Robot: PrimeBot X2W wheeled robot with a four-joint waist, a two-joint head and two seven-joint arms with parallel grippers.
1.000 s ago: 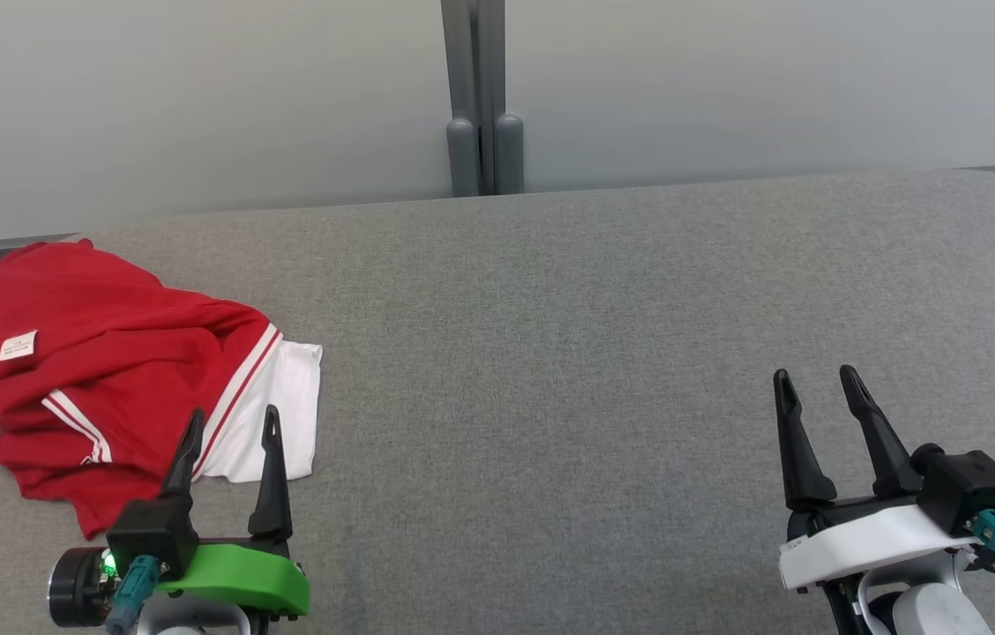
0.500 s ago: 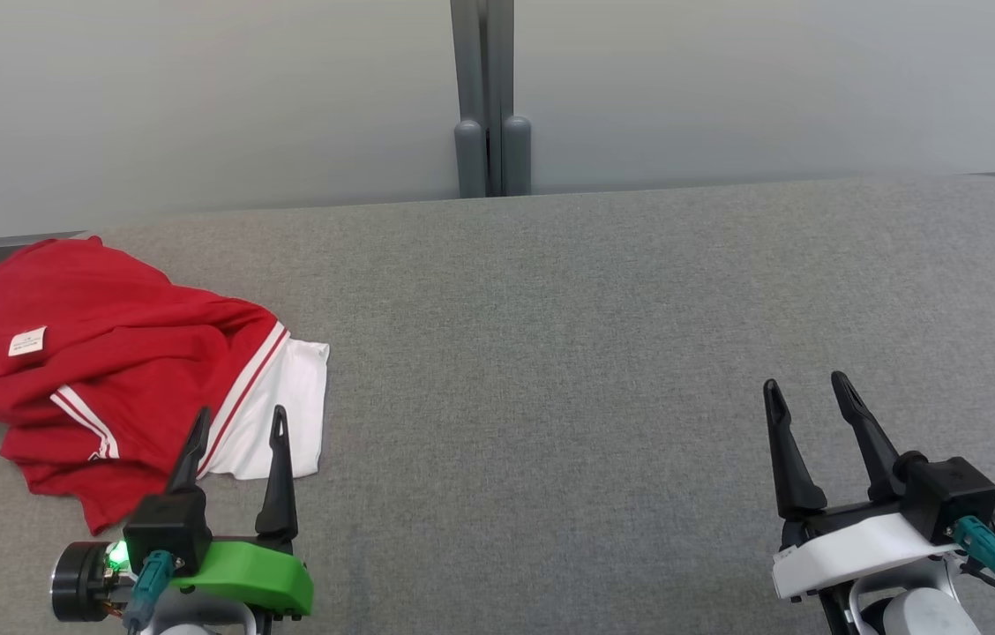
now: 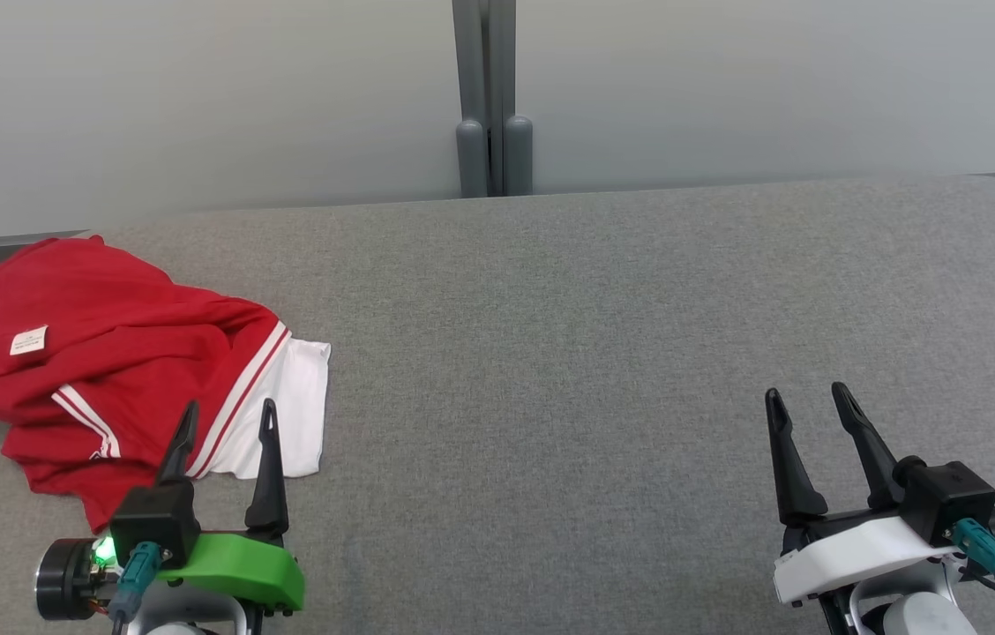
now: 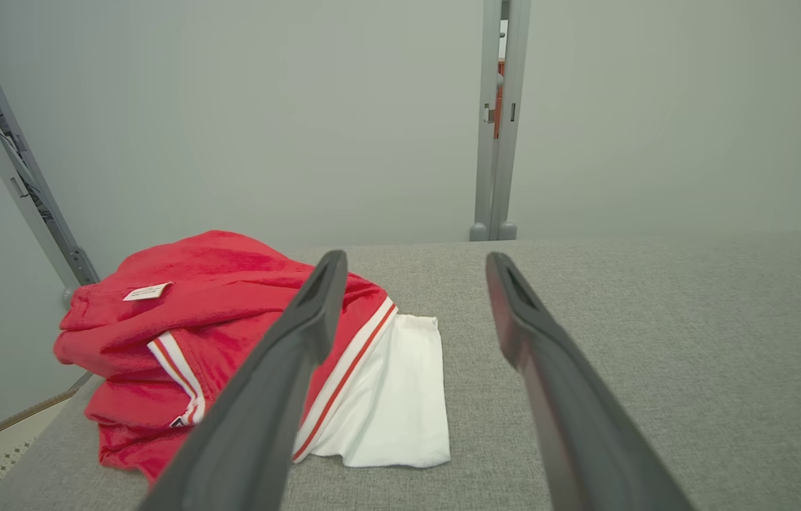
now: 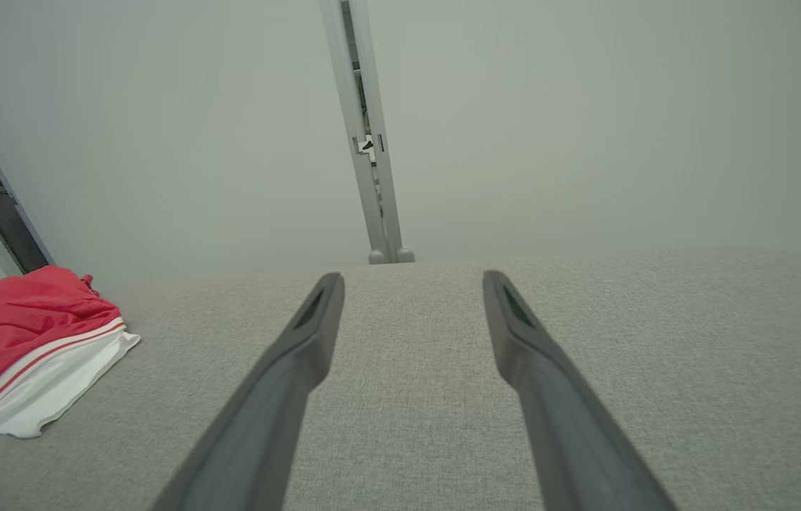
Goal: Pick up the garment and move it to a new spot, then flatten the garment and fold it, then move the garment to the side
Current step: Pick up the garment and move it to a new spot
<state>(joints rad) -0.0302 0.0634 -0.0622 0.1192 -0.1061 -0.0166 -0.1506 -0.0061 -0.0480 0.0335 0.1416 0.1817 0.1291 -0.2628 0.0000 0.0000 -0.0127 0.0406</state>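
Fingers: the two dark fingers (image 3: 270,459) of the left gripper (image 3: 229,407) are spread wide and nothing is held between them. The right gripper (image 3: 805,392) is spread the same way and is also empty.
Garment: a red garment (image 3: 109,353) with white stripes is seen crumpled just ahead of the left fingertips, most of its bulk to their outer side. It is well apart from the right fingertips. It is not in contact with the left tips.
White panel: a white panel (image 3: 290,401) of the garment is laid flat right ahead of the left tips.
Label: a small white label (image 3: 28,340) is seen on the red cloth, beyond the left fingers and far to their outer side.
Handling: the cloth is judged soft, light and limp, not fragile. Sagging and unfolding are to be expected once it is lifted.
Hold: a raised red fold just ahead of the left tips is judged easier to pinch than the flat white edge.
Surface: a grey padded surface (image 3: 594,353) is spread under everything, with a wide bare stretch between the two sets of fingers.
Backdrop: pale wall panels and a grey post (image 3: 493,97) are seen well beyond all fingertips.
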